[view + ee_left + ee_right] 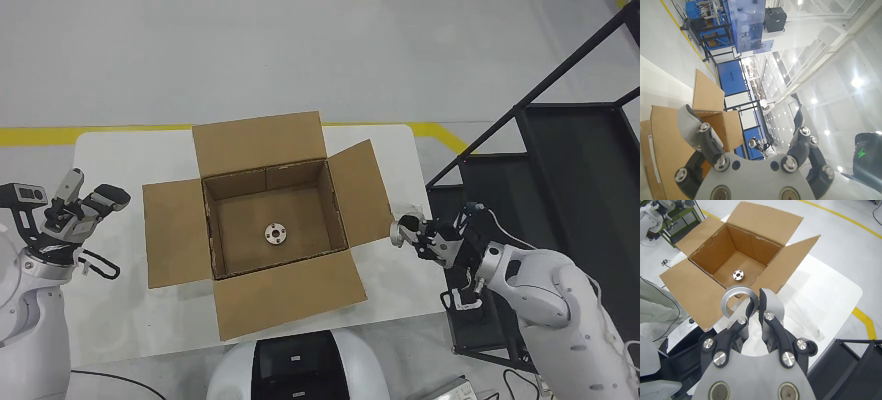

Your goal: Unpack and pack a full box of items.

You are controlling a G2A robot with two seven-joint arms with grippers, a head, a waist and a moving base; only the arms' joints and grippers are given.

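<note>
- Your right claw (755,302) is clamping a silver metal ring (738,290) by its rim, and the ring is sticking out past the fingertips. In the top view the right claw (415,237) is hanging just beside the nearest flap of the cardboard box (260,145).
- Your left claw (742,117) is spreading its fingers wide with nothing between them, and it is pointing up toward the ceiling lights. In the top view the left claw (85,205) is hovering over the table's edge, near another flap.
- A white label strip (653,157) is showing on the box right beside the left claw, too slanted to read. Far beyond that claw, blue panels (728,79) are carrying dark lettering.
- A flanged disc (738,275) is lying on the box floor, beyond the ring and below it. The top view is placing the flanged disc (275,234) near the middle of that floor.
- The box is sitting with all four flaps open on a white table (120,300), and a yellow line (430,128) is running across the grey floor beyond.
- A black rack (570,150) is standing beside and behind the right claw, off the table.
- The left wrist view is giving you a big dark screen (747,24) far past the claw.
</note>
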